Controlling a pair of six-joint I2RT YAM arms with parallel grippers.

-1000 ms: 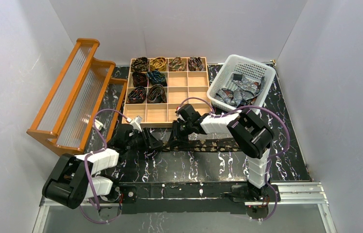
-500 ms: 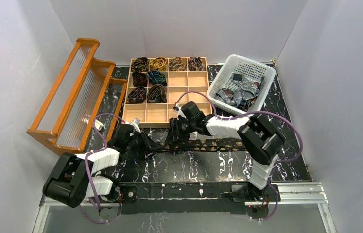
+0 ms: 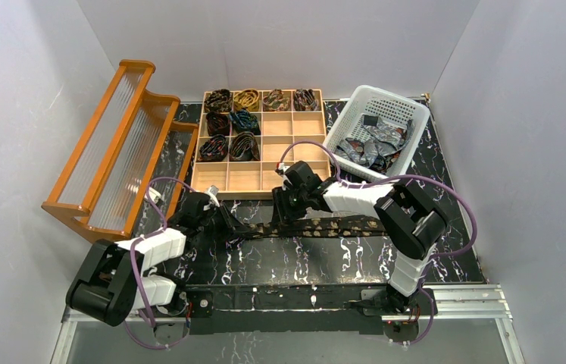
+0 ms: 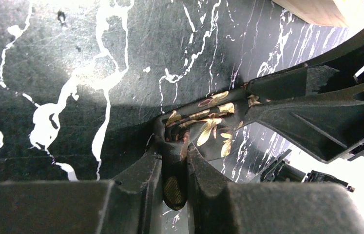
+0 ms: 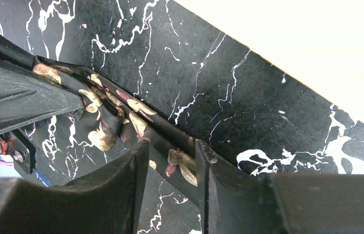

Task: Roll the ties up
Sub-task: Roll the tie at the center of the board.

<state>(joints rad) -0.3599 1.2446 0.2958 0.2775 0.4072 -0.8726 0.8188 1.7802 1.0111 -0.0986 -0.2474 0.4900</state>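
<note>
Pinching dark brown gold-leafed fabric necktie (image 4: pixel 209 127) in closed left jaws, straddling it with parted right jaws.

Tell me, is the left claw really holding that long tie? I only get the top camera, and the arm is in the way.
Observer: Yes. The left wrist view shows the left gripper shut on the bunched end of the tie.
Operator: What's the pattern on it?
Observer: Gold leaves on dark fabric. It's plain to see up close.
Operator: And the right claw?
Observer: The right gripper stands open astride the tie, which runs between its fingers along the table. I can't tell if they touch it.
</note>
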